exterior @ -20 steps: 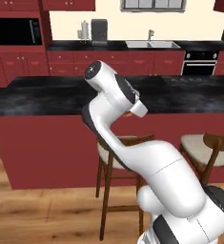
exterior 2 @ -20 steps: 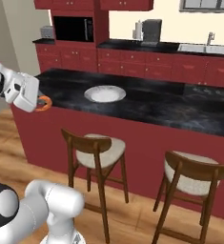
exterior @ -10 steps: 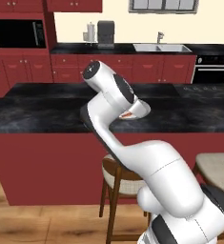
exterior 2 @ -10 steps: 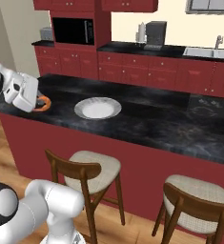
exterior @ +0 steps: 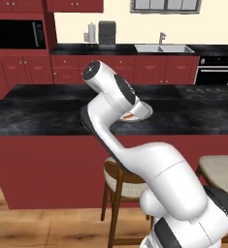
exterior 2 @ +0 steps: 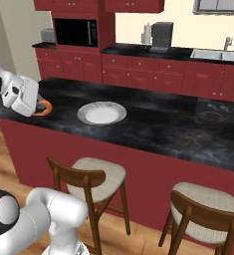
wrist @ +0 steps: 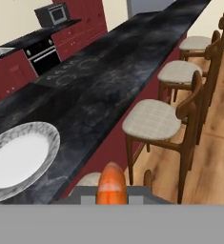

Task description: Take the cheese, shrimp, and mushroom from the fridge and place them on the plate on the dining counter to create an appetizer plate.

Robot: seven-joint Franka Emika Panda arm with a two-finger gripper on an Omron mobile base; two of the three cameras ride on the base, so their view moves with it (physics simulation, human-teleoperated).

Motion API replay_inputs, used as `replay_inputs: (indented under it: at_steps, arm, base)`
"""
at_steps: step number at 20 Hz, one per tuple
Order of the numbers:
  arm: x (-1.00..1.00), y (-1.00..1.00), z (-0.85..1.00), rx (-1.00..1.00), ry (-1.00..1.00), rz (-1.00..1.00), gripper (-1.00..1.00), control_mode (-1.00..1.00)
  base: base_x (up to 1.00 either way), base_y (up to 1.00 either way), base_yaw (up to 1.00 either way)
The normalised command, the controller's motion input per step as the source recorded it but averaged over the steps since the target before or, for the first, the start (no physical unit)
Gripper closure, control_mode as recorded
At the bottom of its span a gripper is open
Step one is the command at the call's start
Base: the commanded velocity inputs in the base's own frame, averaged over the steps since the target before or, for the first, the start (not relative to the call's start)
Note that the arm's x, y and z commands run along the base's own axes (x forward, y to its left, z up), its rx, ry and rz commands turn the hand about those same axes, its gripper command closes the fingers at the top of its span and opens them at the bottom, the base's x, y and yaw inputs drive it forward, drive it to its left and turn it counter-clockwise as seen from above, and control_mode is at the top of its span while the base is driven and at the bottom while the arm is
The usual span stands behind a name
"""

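My gripper [exterior 2: 39, 106] is shut on the shrimp [exterior 2: 46, 107], a small curled orange piece, held over the left end of the dining counter [exterior 2: 163, 124]. In the hand view the shrimp [wrist: 111, 181] sticks up between the fingertips. The plate [exterior 2: 101, 112], round and grey-white with nothing on it, lies on the black top a short way to the right of the gripper. In the left base view the gripper [exterior: 129, 116] hangs at the near rim of the plate [exterior: 142, 111], which the arm partly hides. The hand view has the plate [wrist: 18, 159] at lower left.
Wooden stools [exterior 2: 91, 180] with cream seats stand along the counter's front, one more stool [exterior 2: 203, 204] to the right. A cooktop outline [exterior 2: 215, 110] marks the counter's right part. Behind are the red cabinets with a sink [exterior: 164, 48], microwave [exterior 2: 76, 32] and oven [exterior: 212, 72].
The whole picture has shifted, so the base has driven closer to the counter; the plate now sits nearer the gripper. The gripper stays shut on the shrimp.
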Motion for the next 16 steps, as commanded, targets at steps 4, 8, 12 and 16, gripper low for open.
replay_inputs:
  at_steps: [4, 8, 12, 16]
  arm:
    - [0.27, 0.02, -0.09, 0.0, -0.04, 0.0, 1.0, -1.0]
    - [0.45, -0.06, -0.18, 0.0, -0.04, 0.0, 1.0, -1.0]
    - [0.51, -0.51, -0.06, 0.02, 0.14, -0.03, 1.0, -1.0]
    - [0.71, -0.45, 0.0, 0.04, 0.37, -0.04, 1.0, -1.0]
  base:
    - [0.37, 0.04, 0.0]
    - [0.0, 0.0, 0.0]
    - [0.0, 0.0, 0.0]
    - [0.0, 0.0, 0.0]
